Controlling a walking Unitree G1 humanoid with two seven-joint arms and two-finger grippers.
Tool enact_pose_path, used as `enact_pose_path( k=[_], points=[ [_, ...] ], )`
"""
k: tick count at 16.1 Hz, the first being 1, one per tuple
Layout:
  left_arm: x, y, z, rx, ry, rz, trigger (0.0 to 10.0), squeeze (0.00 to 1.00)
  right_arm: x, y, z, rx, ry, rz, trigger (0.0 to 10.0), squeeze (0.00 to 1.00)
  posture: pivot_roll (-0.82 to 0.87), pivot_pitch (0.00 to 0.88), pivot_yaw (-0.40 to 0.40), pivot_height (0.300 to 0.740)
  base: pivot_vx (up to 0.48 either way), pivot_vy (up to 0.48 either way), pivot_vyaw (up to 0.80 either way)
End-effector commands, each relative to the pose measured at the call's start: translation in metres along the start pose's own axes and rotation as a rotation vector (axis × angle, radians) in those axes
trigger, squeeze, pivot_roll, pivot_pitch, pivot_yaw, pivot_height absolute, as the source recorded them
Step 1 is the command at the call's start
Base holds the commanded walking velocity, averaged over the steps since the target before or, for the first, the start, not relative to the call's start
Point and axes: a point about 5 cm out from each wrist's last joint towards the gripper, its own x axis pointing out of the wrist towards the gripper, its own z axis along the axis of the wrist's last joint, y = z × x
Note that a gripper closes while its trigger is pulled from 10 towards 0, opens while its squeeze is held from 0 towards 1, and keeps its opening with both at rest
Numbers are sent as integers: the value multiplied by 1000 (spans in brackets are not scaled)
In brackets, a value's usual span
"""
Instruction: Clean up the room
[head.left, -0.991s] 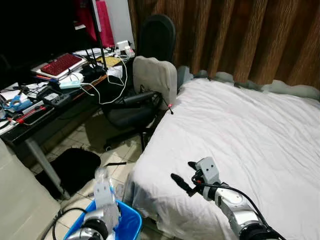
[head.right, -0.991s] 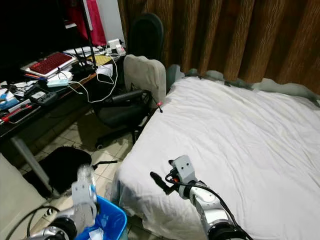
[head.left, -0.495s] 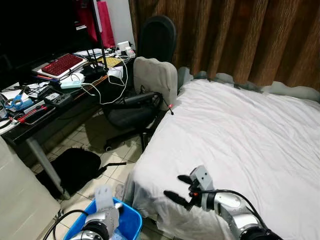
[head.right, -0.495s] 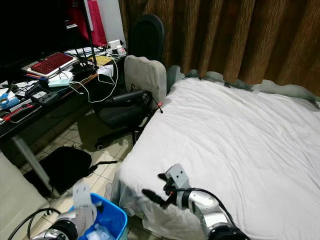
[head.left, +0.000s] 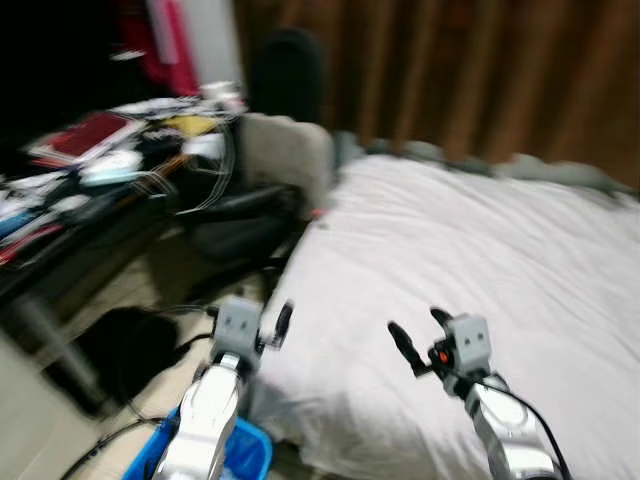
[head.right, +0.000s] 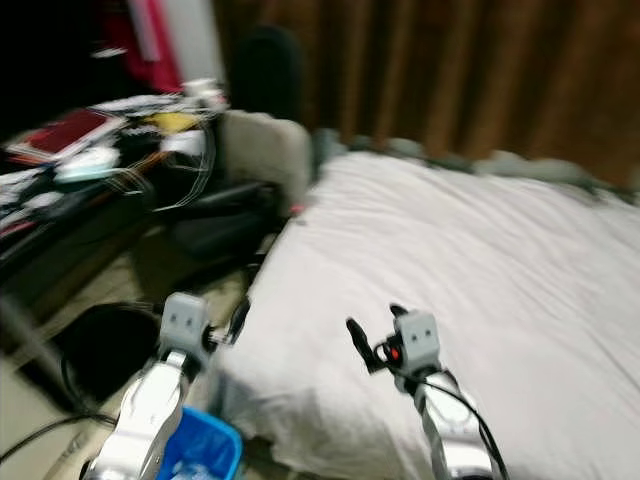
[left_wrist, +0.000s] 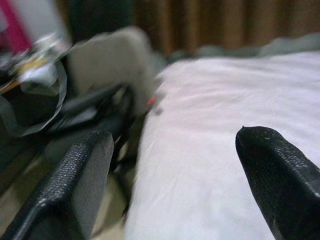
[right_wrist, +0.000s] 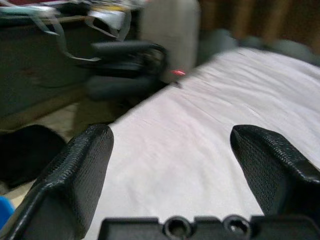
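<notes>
The picture is blurred by motion. My left gripper (head.left: 275, 325) is raised beside the near-left corner of the white bed (head.left: 480, 230), open with nothing between its fingers (left_wrist: 80, 170). Below that arm a blue bin (head.left: 245, 462) stands on the floor at the foot of the bed. My right gripper (head.left: 415, 328) hovers over the bed's near edge, open and empty, and its fingers (right_wrist: 75, 170) point towards the chair and the sheet.
A grey and black office chair (head.left: 280, 150) stands between the bed and a cluttered desk (head.left: 90, 170) on the left. A black bag (head.left: 120, 340) lies on the tiled floor under the desk. Brown curtains (head.left: 450, 70) hang behind the bed.
My left gripper held a clear bottle over the blue bin, dipped into the bin, and has now come up empty. The right gripper rose a little. The camera has swung and blurred.
</notes>
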Motion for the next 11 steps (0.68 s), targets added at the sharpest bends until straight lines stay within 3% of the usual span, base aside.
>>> enact_pose_path(
  k=[1,3,4,8,11],
  points=[
    [2,-5,-1,16,5,-31,10000,0,-2,-4,-1,22,-11,-45,10000,0,25,0,19,740,0,-480,-788],
    [4,-10,0,-3,7,-64,10000,0,-2,-6,-1,24,-10,-81,10000,0,6,0,28,740,0,-480,-784],
    [4,-11,1,-58,27,-78,10000,0,-6,-11,-1,25,-11,-121,10000,0,-22,0,32,740,0,0,-788],
    [15,-8,-5,-18,64,-60,10000,0,-10,-17,-2,32,-8,-150,10000,0,-69,0,50,740,0,0,-788],
    [11,-11,-11,-26,90,-71,10000,0,-4,-15,3,51,-20,-147,10000,0,-77,0,47,740,0,-480,-781]
  ],
)
